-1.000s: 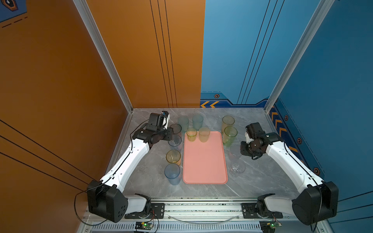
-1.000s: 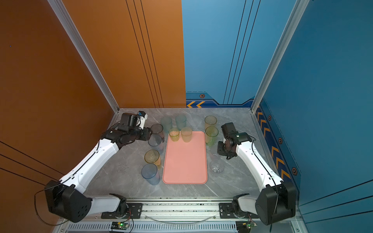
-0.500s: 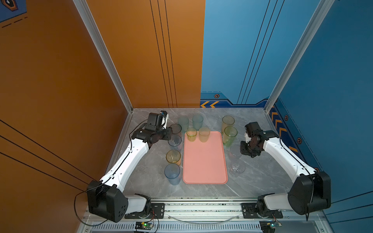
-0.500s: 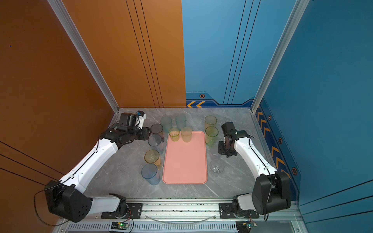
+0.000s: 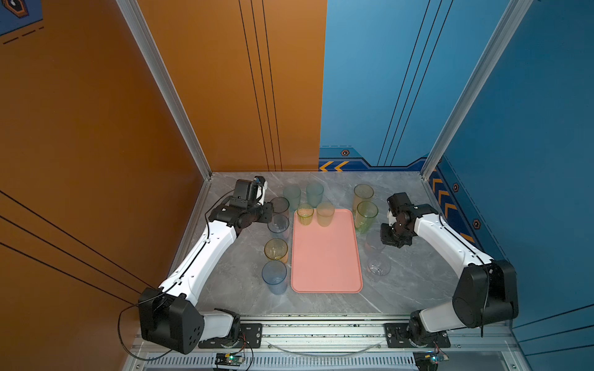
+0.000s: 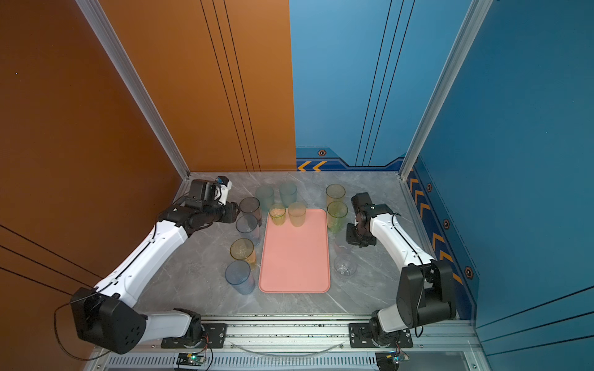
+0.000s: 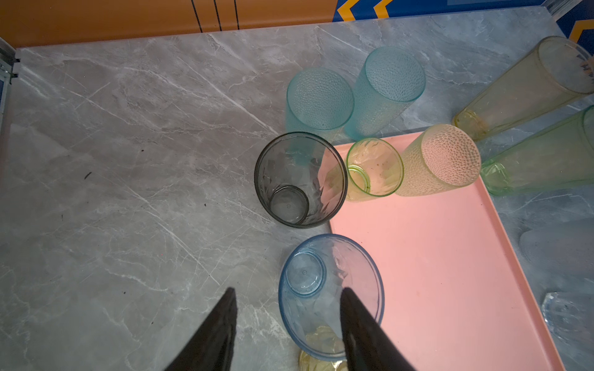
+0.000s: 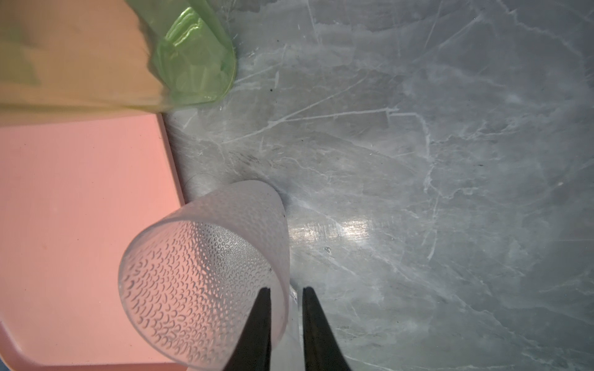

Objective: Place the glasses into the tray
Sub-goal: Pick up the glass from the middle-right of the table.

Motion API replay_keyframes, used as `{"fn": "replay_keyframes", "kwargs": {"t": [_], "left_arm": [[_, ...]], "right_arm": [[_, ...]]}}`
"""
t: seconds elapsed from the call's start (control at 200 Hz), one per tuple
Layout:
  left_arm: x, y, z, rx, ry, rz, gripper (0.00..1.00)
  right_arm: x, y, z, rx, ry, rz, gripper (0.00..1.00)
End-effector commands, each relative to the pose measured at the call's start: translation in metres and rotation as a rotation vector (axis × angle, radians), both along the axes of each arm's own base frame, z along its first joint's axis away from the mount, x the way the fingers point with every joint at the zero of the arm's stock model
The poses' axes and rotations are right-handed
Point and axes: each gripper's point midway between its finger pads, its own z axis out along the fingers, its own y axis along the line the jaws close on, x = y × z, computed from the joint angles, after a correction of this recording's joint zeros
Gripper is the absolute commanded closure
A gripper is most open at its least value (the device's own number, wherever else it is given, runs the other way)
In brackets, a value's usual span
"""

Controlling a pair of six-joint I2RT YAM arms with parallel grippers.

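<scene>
Grasping is judged in hand: the wall of a frosted tumbler (image 8: 199, 273) is straddled by the narrowly parted right gripper (image 8: 286, 289); a firm clamp cannot be told. A lift onto the tray (image 8: 80, 192), just beside, is called for. Nothing is held by the half-open left gripper (image 7: 287, 290). Twelve glasses (image 5: 365, 215) are counted, two on the one tray.
</scene>
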Motion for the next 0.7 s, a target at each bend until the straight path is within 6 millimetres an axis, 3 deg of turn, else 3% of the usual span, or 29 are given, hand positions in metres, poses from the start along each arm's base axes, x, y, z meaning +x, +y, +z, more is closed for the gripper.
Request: {"fn": "replay_keyframes", "kwargs": {"t": [0.0,0.696], "left_arm": [[0.0020,0.0034,-0.0018,0.011,0.004,0.001,0.47],[0.0042,0.0063,-0.0042,0.009,0.012,0.007,0.47]], "right_arm": [[0.0112,0.0000,0.0037,-0.001,-0.021,0.012,0.83],[0.0152,-0.0038,-0.0039,-0.034,0.004,0.026,0.92]]}}
